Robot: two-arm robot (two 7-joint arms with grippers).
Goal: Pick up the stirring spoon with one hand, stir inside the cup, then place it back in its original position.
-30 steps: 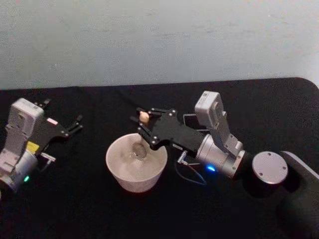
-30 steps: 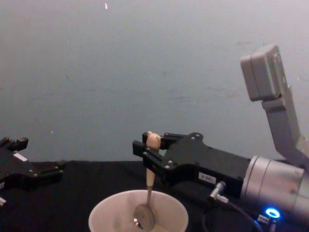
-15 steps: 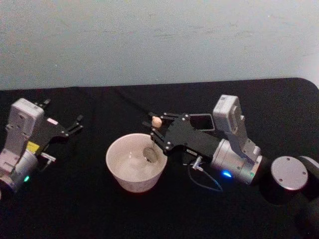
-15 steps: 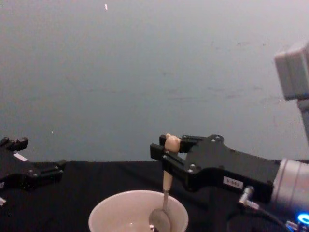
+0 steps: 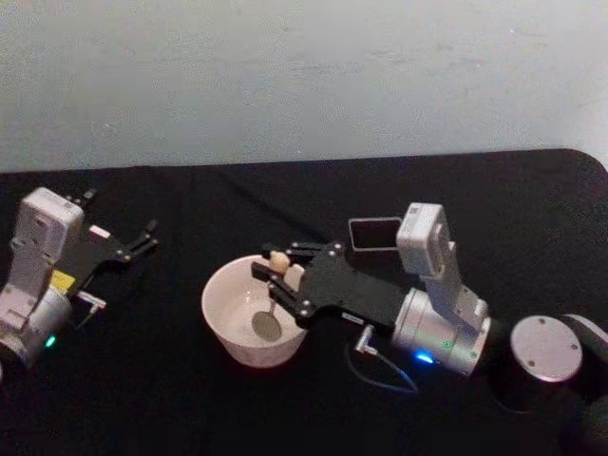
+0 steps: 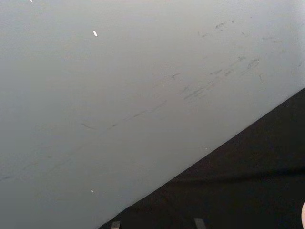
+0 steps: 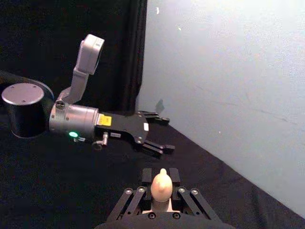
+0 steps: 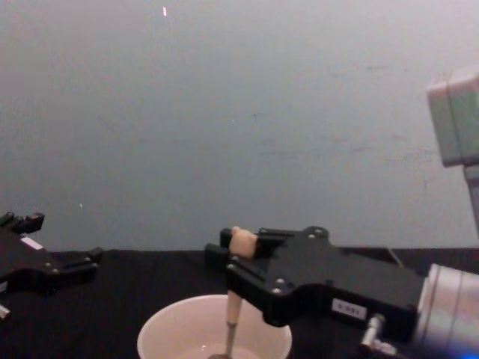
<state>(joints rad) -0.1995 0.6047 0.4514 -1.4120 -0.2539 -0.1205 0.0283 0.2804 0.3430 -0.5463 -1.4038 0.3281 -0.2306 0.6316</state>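
On the left of the bench (image 5: 161, 404), the left end effector (image 5: 144, 239) rests idle, fingers apart. In the middle, the stirring spoon (image 5: 265, 327) stands with its bowl inside the cup (image 5: 249, 350), its handle clamped by the right end effector (image 5: 275, 270). The dark holder (image 5: 375, 234) stands farther right.

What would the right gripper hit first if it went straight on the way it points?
Probably nothing close: the right gripper, shut on the stirring spoon, sits above the cup rim. Farther on, the left gripper lies roughly in line; depth unclear.
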